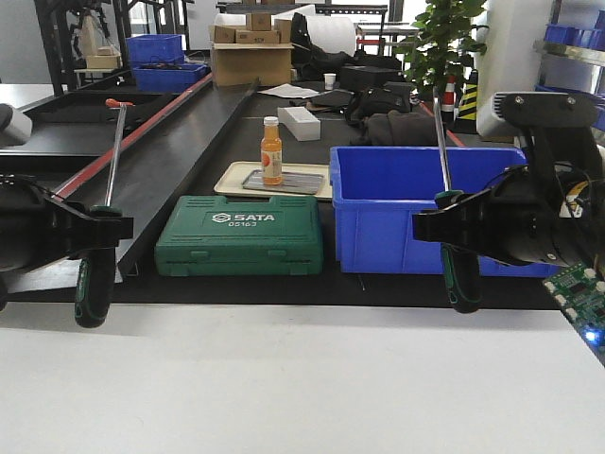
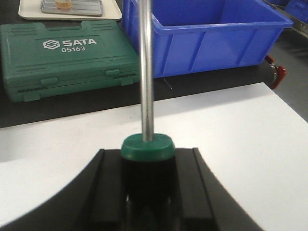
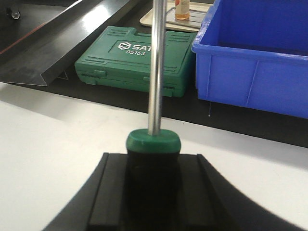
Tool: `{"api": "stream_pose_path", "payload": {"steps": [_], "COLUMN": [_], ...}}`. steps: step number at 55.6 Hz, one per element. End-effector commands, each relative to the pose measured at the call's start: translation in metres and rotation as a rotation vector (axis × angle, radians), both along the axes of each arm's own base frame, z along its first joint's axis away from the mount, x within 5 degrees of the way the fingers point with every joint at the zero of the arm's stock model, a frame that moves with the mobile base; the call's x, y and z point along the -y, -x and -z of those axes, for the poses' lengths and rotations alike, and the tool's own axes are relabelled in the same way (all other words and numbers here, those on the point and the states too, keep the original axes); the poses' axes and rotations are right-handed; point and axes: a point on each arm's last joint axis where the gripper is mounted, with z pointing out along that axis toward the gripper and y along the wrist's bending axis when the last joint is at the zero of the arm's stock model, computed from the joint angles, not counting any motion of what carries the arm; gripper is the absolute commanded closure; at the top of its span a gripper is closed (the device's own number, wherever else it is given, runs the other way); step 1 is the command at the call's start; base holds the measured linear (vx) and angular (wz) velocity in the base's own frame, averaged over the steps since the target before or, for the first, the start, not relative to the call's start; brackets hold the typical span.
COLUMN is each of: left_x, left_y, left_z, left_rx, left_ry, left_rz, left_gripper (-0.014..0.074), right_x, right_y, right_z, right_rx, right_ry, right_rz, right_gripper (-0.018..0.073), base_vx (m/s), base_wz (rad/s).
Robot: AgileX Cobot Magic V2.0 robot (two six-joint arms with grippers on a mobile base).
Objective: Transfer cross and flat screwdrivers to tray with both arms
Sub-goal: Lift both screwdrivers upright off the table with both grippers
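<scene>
Above the surface's [image 1: 302, 378] front edge, left end effector [image 1: 102, 227] and right end effector [image 1: 454, 210] are closed on screwdrivers [image 1: 93, 288]; carriage to the tray [image 1: 227, 180] is needed.

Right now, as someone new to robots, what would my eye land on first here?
A long steel screwdriver with a green-and-black handle stands upright in the left gripper, and its twin in the right gripper, above the white table. Behind them sit a green plastic SATA tool case and a big blue plastic bin.
</scene>
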Motion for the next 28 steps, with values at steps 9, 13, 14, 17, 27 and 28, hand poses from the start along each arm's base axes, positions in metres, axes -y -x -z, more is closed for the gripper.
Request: {"api": "stream_pose_path", "payload": {"steps": [9, 13, 14, 17, 27, 28], "left_x": [-0.0021, -0.0021, -0.0021, -0.0021, -0.0022, -0.0022], "left_y": [0.0082, 0.0082, 0.0082, 0.0082, 0.0081, 0.0081], "left_z": [-0.0257, -0.0257, -0.0257, -0.0257, -0.0258, -0.0258], "left_rx": [0.106, 0.106, 0.106, 0.106, 0.107, 0.107], "left_ry": [0.064, 0.064, 0.064, 0.064, 0.064, 0.064], "left_rz": [-0.038, -0.038, -0.038, -0.038, -0.039, -0.039], "left_gripper": [0.0595, 0.0595, 0.0595, 0.0595, 0.0595, 0.0595], "right_x": [0.0033, 0.0033, 0.0033, 0.0033, 0.0033, 0.0033], "right_y": [0.0083, 0.0083, 0.0083, 0.0083, 0.0083, 0.0083], "right_z": [-0.0324, -0.0324, -0.0324, -0.0324, -0.0323, -0.0323], "right_rx": [0.164, 0.164, 0.164, 0.164, 0.163, 0.163], "right_ry": [-0.05, -0.05, -0.05, -0.05, -0.05, -0.05], "right_rz": [0.005, 0.005, 0.005, 0.005, 0.005, 0.005], "right_gripper": [0.0567, 0.0567, 0.0567, 0.0567, 0.0567, 0.0567], "base_vx": [0.0, 0.0, 0.0, 0.0, 0.0, 0.0], "base_wz": [0.0, 0.0, 0.0, 0.0, 0.0, 0.0]}}
